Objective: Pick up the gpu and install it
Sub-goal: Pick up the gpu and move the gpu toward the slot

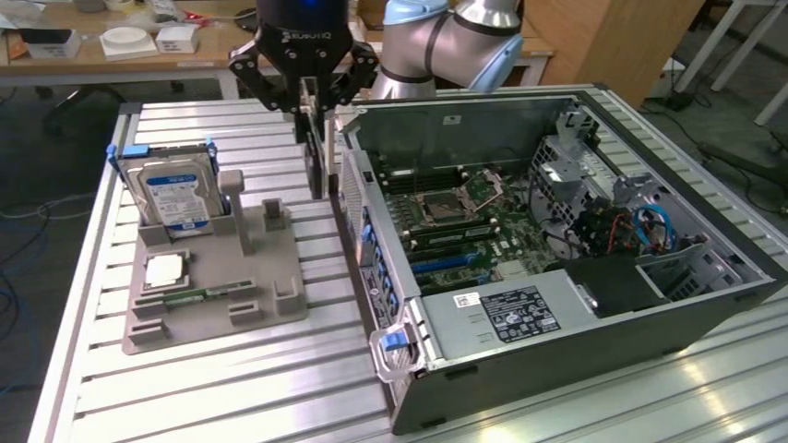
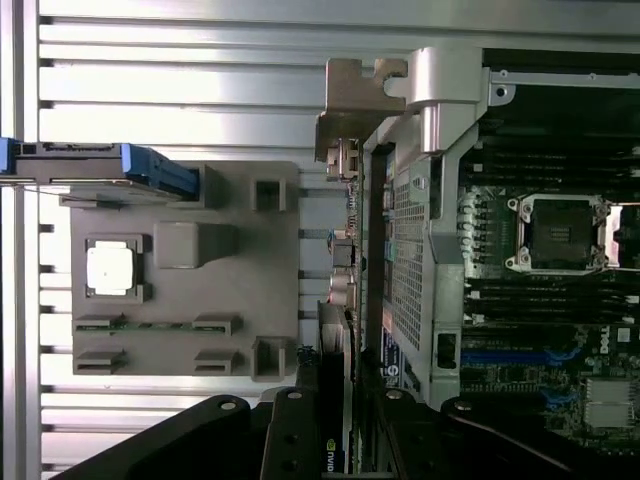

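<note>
**Exterior view**
- Gripper [image 1: 316, 115]: above the rear wall of the open computer case [image 1: 555, 360]. Its jaws are narrow and clamped on the top edge of the gpu [image 1: 319, 161].
- Gpu: hangs upright and edge-on to me, just outside the case's rear wall, between the case and the grey fixture tray [image 1: 265, 295]. It is lifted clear of the tray and not yet inside the case.
- Hard drive [image 1: 173, 189]: stands in the tray, on the far side from the case.
- Motherboard [image 1: 493, 231]: lies exposed on the case floor. Its blue expansion slot [image 1: 444, 263] has nothing in it.

**Wrist view**
- Gripper [image 2: 340, 458]: dark fingers close on either side of the card.
- Gpu [image 2: 333, 405]: a thin green edge running alongside the case's perforated rear wall [image 2: 410, 250], very near it. I cannot tell whether they touch.
- Fixture tray [image 2: 250, 290]: on the card's other side from the case.

**Risks, as I judge them**
- The card sits so close to the rear wall that a small sideways error could knock it against the sheet metal.
- The hold is on a thin edge, so a knock may tilt the card in the jaws.
- A tilted card would then meet the slot crooked.
</note>
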`<state>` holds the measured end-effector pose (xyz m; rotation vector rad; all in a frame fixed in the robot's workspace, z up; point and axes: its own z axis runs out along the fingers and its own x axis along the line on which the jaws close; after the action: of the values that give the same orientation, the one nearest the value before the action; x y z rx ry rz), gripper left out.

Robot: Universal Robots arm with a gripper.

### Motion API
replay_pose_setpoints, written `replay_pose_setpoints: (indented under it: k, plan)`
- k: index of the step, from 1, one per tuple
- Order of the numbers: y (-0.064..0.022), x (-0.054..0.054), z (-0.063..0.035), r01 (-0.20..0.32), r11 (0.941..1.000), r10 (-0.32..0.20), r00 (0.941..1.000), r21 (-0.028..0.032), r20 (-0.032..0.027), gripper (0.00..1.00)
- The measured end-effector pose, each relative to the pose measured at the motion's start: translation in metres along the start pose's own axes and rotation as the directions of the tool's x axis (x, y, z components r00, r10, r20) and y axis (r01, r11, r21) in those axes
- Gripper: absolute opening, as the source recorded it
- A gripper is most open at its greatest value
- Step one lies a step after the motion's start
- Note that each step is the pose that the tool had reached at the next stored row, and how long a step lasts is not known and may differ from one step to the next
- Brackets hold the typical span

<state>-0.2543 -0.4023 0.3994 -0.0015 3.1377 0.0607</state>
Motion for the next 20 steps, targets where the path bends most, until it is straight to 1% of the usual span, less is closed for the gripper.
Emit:
replay_pose_setpoints:
  k: [1,5,10,12,16,20]
  plan:
    - [0.0000,-0.002,0.0000,0.000,1.0000,0.000,1.0000,-0.0001,0.0000,0.26]
    - [0.0002,-0.003,-0.0028,0.000,1.0000,0.000,1.0000,0.0000,0.0000,0.26]
    - [0.0006,-0.005,-0.0136,0.000,1.0000,0.000,1.0000,0.0000,0.0001,0.26]
    - [0.0007,-0.008,-0.0164,0.000,1.0000,0.000,1.0000,-0.0004,0.0003,0.26]
    - [0.0004,-0.023,-0.0174,0.000,1.0000,0.000,1.0000,-0.0008,0.0000,0.26]
    - [0.0000,-0.042,-0.0173,0.000,1.0000,0.000,1.0000,-0.0016,0.0001,0.26]
